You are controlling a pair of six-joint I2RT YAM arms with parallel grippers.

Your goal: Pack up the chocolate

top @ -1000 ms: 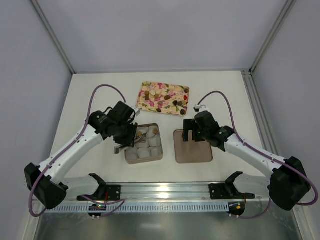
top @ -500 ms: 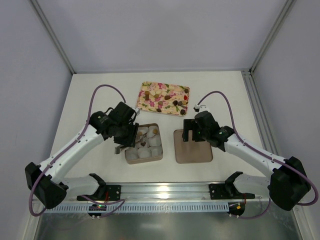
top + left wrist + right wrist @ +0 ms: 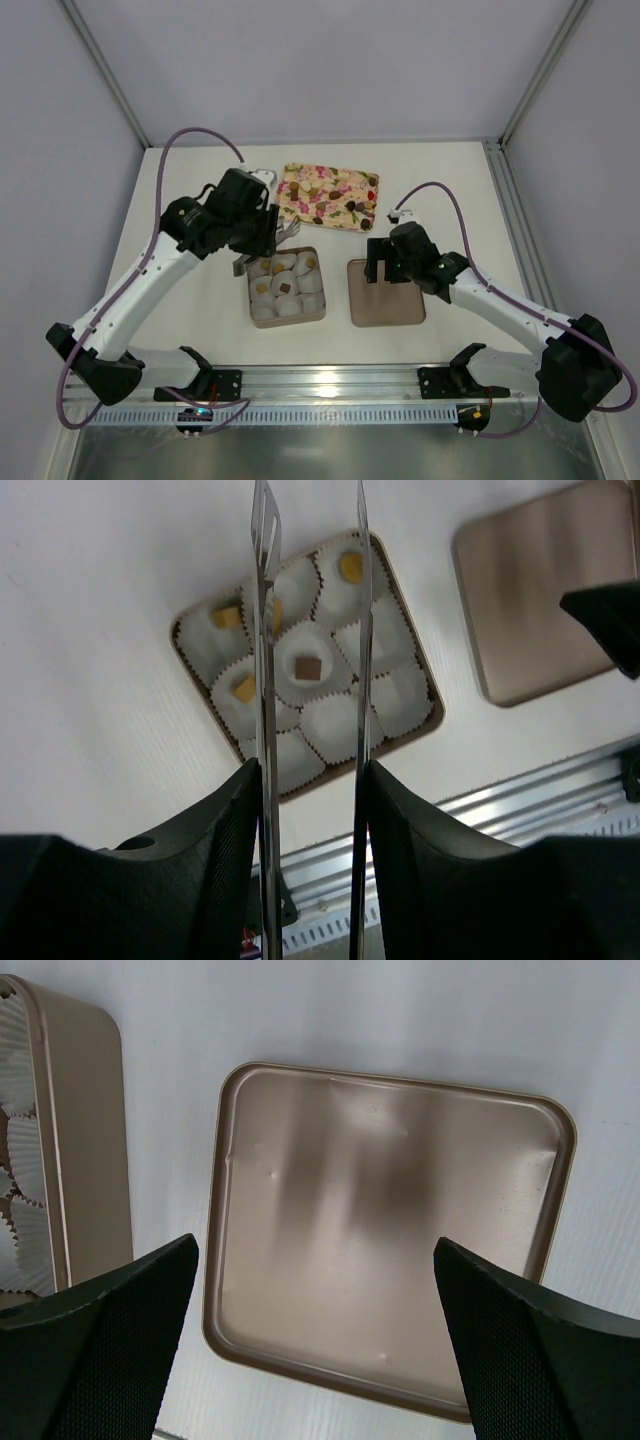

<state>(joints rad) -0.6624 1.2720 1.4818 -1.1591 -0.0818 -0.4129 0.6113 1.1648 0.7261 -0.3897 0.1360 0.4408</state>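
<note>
Left fingers [image 3: 225,825]: clamped on a pair of thin metal tongs [image 3: 265,730], one blade against each finger; the blades stand apart with nothing between their tips; high above the counter [image 3: 450,200]
Right fingers [image 3: 110,1360]: spread wide, holding nothing
Chocolate [image 3: 307,668]: in the box under the tong tips; four tan-gold pieces and one dark brown show, each in its own cup; the dark one sits in the middle cup, between the two blades in the left wrist view; one tan piece is half hidden behind the left blade
Box [image 3: 90,1140]: square, brown, open; filled with white crinkled paper cups [image 3: 330,720], several empty
Lid [image 3: 390,1240]: flat on the counter directly under the right fingers, hollow side up; just beside the box, not touching
Floral tray [image 3: 330,172]: just beyond the left fingers; any pieces on it cannot be told from the pattern
</note>
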